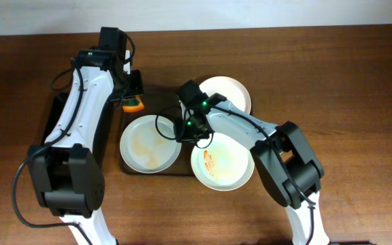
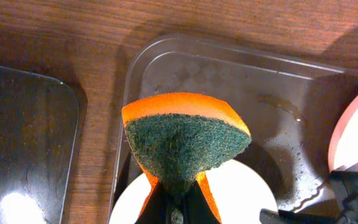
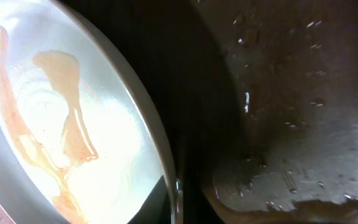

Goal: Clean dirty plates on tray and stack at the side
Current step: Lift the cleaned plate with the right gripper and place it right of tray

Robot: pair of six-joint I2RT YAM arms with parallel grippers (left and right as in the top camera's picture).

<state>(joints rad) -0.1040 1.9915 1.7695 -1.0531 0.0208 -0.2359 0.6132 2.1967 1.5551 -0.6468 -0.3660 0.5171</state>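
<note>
1. Over the tray's [image 2: 229, 68] far-left corner, the left gripper [image 2: 174, 210] is clamped on a folded sponge [image 2: 185, 140]. Green scour face is toward the wrist camera and touches no plate.
2. Plates, relative to the tray:
   - left plate [image 1: 150, 143] lies on its left half, with faint smears
   - near-right plate [image 1: 224, 163] is at its near-right corner with a red-orange smear, overhanging the near rim
   - far-right plate [image 1: 226, 92] is at its far-right corner, looks clean, partly under the right arm [image 1: 250, 129]
3. Right gripper [image 1: 194, 131] sits mid-tray at the left plate's rim, between the two near plates. Its wrist view shows that rim and sauce up close, with the fingertips astride the rim, but I can't tell if it's gripping or released.
4. Step, as I read it: scrub. The sponge's closest target is the left plate, just nearward of it.
5. To do it well:
   - Land the green face flat on the plate, not the folded edge.
   - Press lightly, because the tray looks wet and the plate will likely skate.
   - Stroke from rim to centre and cover the whole smear.
   - Keep strokes on the tray's left half, away from the right arm.
6. If the right gripper is meant to steady a plate, confirm its hold before loading the sponge.
7. Risk: the black tray [image 2: 17, 137] sits just left of the tray, so don't swing wide on that side.
</note>
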